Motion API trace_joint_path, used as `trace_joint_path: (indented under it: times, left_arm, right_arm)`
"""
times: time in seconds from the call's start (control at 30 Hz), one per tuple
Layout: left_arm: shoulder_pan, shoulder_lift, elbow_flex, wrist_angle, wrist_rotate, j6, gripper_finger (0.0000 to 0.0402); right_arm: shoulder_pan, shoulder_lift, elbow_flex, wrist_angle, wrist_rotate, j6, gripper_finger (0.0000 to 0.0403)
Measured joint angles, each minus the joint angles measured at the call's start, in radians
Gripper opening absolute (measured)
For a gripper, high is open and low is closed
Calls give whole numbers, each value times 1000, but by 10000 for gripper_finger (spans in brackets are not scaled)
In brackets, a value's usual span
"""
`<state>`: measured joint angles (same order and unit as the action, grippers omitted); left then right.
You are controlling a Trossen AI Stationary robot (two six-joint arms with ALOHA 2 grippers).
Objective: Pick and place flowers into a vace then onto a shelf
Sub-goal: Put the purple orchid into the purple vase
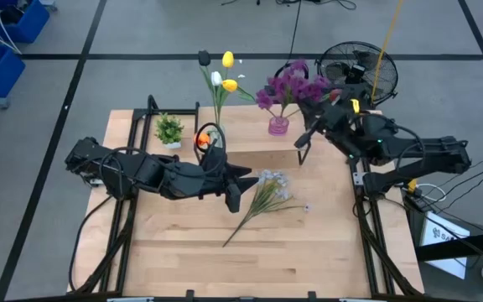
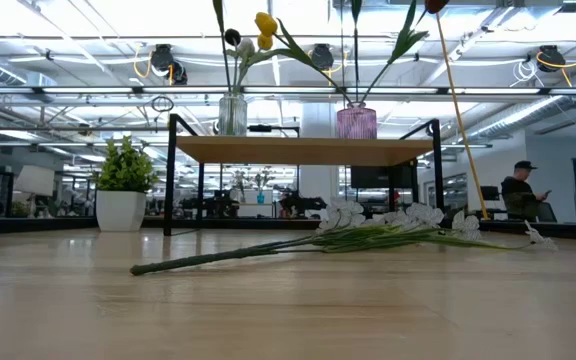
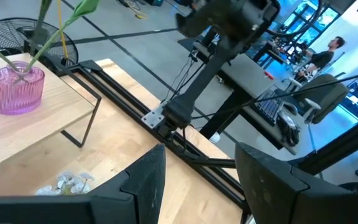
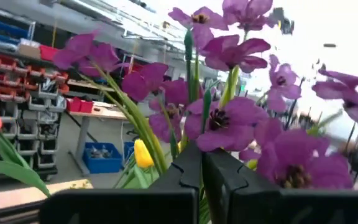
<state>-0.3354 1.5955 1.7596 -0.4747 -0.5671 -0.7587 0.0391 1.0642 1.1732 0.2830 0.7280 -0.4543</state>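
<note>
A white blossom spray (image 1: 267,197) (image 2: 368,232) lies flat on the table in front of the shelf (image 1: 246,126) (image 2: 303,150). On the shelf stand a clear vase (image 2: 232,112) with white, yellow and orange tulips (image 1: 220,80) and a pink vase (image 1: 278,126) (image 2: 356,122) with purple flowers (image 1: 292,88) (image 4: 229,118). My left gripper (image 1: 240,186) (image 3: 201,180) is open just left of the spray's blooms (image 3: 67,182) and touches nothing. My right gripper (image 1: 319,113) (image 4: 202,177) is among the purple flowers above the pink vase, its fingers close together. My right gripper is shut on a green stem of the purple flowers (image 4: 197,134), which runs down into the narrow gap between the two fingers (image 4: 185,171). It comes in level from the table's right side, across the stems. The bunch stands upright in the pink vase on the shelf.
A small leafy plant in a white pot (image 1: 169,130) (image 2: 121,190) sits on the table at the shelf's left end. A black fan (image 1: 355,71) stands beyond the far right corner. The near half of the table (image 1: 208,268) holds only the spray's stem.
</note>
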Motion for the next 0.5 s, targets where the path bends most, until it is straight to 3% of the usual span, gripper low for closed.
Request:
trace_joint_path:
  times: [0.5]
  left_arm:
    - [-20,0,0,0,12,2,198]
  right_arm:
    - [-100,58,0,-51,7,154,0]
